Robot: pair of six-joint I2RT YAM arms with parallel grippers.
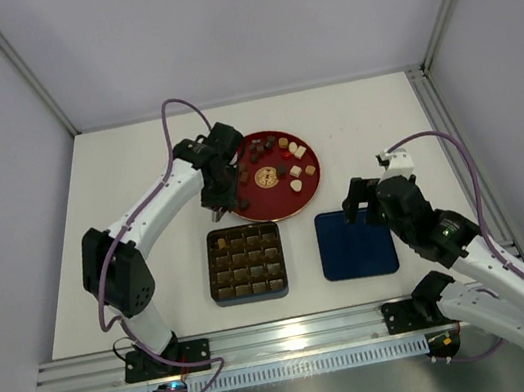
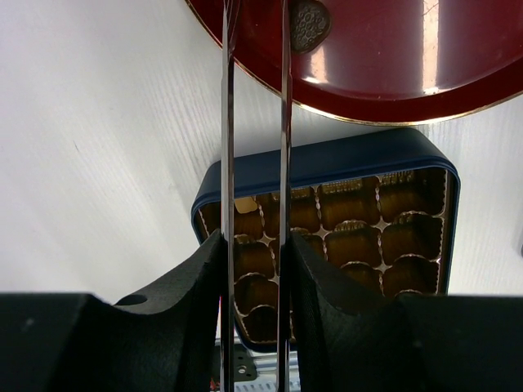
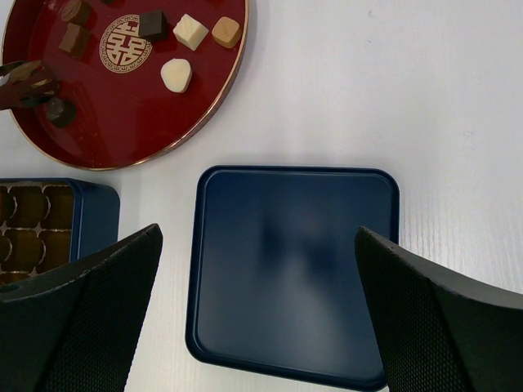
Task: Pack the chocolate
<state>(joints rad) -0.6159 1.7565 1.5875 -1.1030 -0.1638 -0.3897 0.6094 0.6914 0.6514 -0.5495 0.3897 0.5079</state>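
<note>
Several small chocolates, among them dark point(image 1: 281, 168), cream point(image 1: 295, 171) and tan point(image 3: 226, 32) pieces, lie on a round red plate point(image 1: 279, 205). My left gripper point(image 1: 222, 203) carries two long thin metal blades and hangs over the plate's left edge. In the left wrist view the blades point(image 2: 257, 12) stand slightly apart with nothing between them. A dark round chocolate point(image 2: 309, 23) lies just right of the right blade; it also shows in the right wrist view point(image 3: 59, 112). My right gripper point(image 1: 362, 201) is wide open and empty above the blue lid point(image 3: 294, 269).
A dark blue box point(image 1: 245, 262) with gold compartments point(image 2: 359, 241) stands below the plate, under my left wrist. The lid point(image 1: 356, 242) lies flat to its right. A gold emblem point(image 1: 264, 177) marks the plate's centre. Frame posts and walls bound the table.
</note>
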